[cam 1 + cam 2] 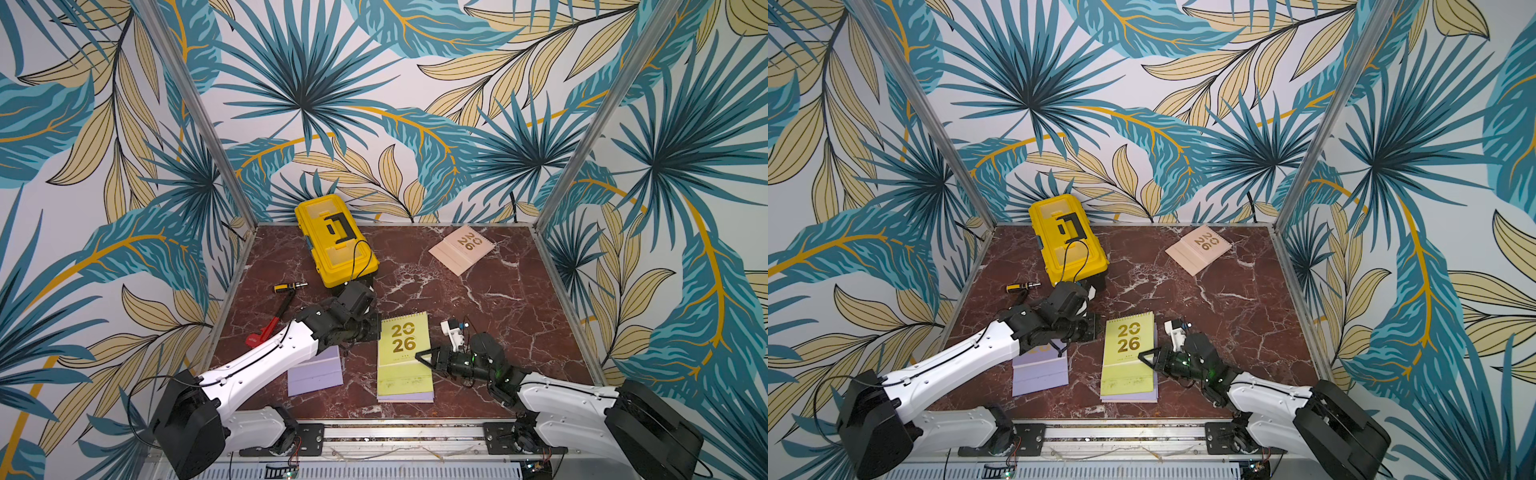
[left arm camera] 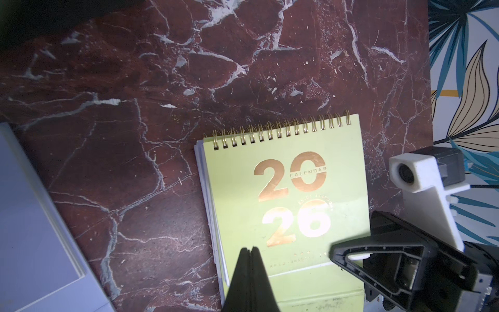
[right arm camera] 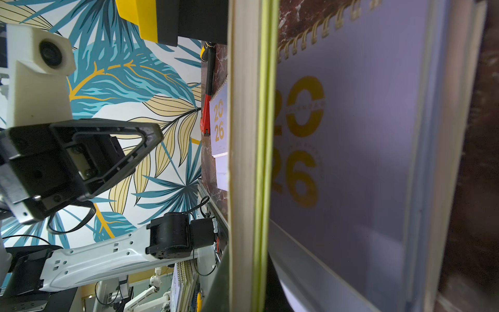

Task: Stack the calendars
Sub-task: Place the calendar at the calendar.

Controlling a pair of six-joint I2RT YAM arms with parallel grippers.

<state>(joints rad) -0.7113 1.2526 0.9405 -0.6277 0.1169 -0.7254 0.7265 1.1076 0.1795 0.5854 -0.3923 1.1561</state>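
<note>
A lime green calendar is held face up above a lilac calendar at the centre front. My right gripper is shut on the green calendar's right edge, and that edge runs between its jaws. My left gripper is shut and holds nothing, hovering over the green cover near its left side. A second lilac calendar lies partly under the left arm. A peach calendar lies at the back right.
A yellow toolbox stands at the back left. Just in front of it lie a screwdriver and a red-handled tool. Patterned walls with metal posts close in the marble table on three sides.
</note>
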